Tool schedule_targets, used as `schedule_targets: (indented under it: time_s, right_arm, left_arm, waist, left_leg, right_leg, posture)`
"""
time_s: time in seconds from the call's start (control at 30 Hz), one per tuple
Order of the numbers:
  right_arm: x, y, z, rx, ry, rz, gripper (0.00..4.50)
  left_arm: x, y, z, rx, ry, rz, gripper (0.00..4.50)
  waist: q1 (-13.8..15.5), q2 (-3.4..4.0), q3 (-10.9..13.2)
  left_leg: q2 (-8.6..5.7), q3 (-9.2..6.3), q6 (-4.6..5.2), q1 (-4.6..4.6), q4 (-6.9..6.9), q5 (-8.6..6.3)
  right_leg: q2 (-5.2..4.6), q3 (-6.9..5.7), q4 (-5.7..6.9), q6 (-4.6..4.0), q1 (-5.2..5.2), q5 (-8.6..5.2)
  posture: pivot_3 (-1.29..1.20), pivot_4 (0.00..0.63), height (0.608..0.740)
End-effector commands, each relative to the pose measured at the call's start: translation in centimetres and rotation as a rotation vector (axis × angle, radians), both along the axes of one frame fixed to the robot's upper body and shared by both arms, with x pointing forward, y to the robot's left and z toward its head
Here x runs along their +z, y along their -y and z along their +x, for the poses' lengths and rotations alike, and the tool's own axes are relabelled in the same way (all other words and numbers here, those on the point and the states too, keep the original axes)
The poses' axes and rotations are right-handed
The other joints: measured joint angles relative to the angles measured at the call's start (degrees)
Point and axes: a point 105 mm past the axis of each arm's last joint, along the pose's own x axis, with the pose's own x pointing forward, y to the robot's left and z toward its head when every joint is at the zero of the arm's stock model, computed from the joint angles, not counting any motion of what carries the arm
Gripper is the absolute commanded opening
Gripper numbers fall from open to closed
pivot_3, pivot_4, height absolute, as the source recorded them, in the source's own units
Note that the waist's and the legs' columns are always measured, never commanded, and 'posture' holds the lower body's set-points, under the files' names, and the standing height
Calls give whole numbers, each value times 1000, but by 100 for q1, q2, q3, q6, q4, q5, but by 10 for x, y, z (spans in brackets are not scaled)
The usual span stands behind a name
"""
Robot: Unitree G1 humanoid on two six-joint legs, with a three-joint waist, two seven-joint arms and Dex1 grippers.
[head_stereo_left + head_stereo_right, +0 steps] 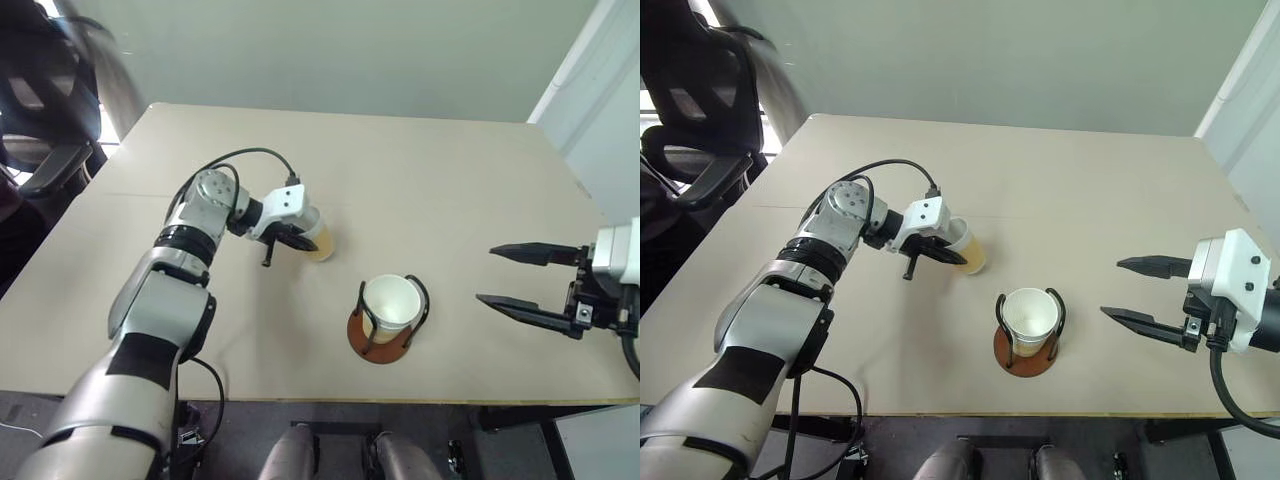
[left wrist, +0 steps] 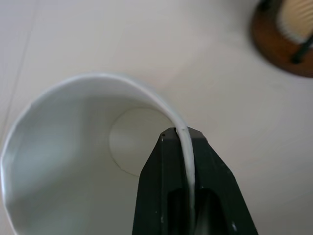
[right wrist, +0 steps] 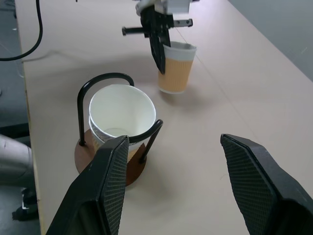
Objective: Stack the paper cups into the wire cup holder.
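A tan ribbed paper cup (image 1: pixel 322 243) stands upright left of the table's middle. My left gripper (image 1: pixel 292 236) is shut on its rim, one finger inside the cup (image 2: pixel 73 147) and one outside. The wire cup holder (image 1: pixel 380 342), a reddish-brown disc with black wire loops, stands nearer the front edge. Two nested paper cups (image 3: pixel 122 110) sit inside it. My right gripper (image 1: pixel 485 274) hovers open to the right of the holder, its fingers (image 3: pixel 115 161) wide apart with nothing between them.
The beige table (image 1: pixel 450 170) stretches bare behind and to the right of the cups. A black office chair (image 1: pixel 40 110) stands off the far left corner. A black cable (image 1: pixel 245 155) loops above my left wrist.
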Motion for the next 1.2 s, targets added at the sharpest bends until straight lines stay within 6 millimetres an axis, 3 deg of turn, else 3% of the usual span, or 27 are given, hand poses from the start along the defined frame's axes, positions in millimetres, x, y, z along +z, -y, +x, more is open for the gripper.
schedule_targets:
  time_s: [0.03,0.13,0.23,0.37,0.7,0.8,1.2]
  right_arm:
    - [11,5,-8,10,37,-12,3043]
    - [11,7,-13,17,23,-19,3043]
    - [10,8,-17,32,12,-28,3043]
    - [10,11,-16,19,19,-38,3043]
    - [7,6,-16,7,30,-31,3043]
    - [8,5,-16,8,38,-27,3043]
    - [8,1,-16,-8,54,-20,3043]
  left_arm:
    - [79,26,-15,-155,101,-136,14]
    - [112,38,-42,-285,113,-192,14]
    - [126,44,-66,-394,94,-202,14]
    - [112,52,-85,-508,43,-136,14]
    - [111,83,-100,-658,19,-167,14]
    - [100,88,-106,-703,3,-120,14]
    - [68,90,-93,-716,39,39,14]
  waist:
    - [7,0,0]
    - [-4,1,-2]
    - [-19,16,-10]
    - [-24,24,-13]
    - [-38,24,-10]
    - [-66,27,-8]
    - [-65,29,-7]
  left_leg:
    - [0,0,6,-10,1,4]
    - [0,5,5,-27,1,13]
    - [0,14,1,-20,-1,14]
    - [1,18,3,-13,-2,12]
    - [2,19,9,-14,2,10]
    - [2,22,8,-14,1,11]
    - [2,22,9,-17,1,10]
  right_leg:
    - [0,0,0,2,-8,2]
    - [0,1,-5,-1,-23,17]
    - [0,7,-10,0,-19,16]
    - [-1,15,-4,0,-17,13]
    - [-1,16,-1,-12,-18,34]
    - [0,17,-1,-12,-19,35]
    - [0,19,-3,-11,-20,35]
  posture:
    - [0,150,740]
    - [0,150,740]
    - [0,150,740]
    - [0,150,740]
    - [0,150,740]
    - [0,150,740]
    - [0,150,740]
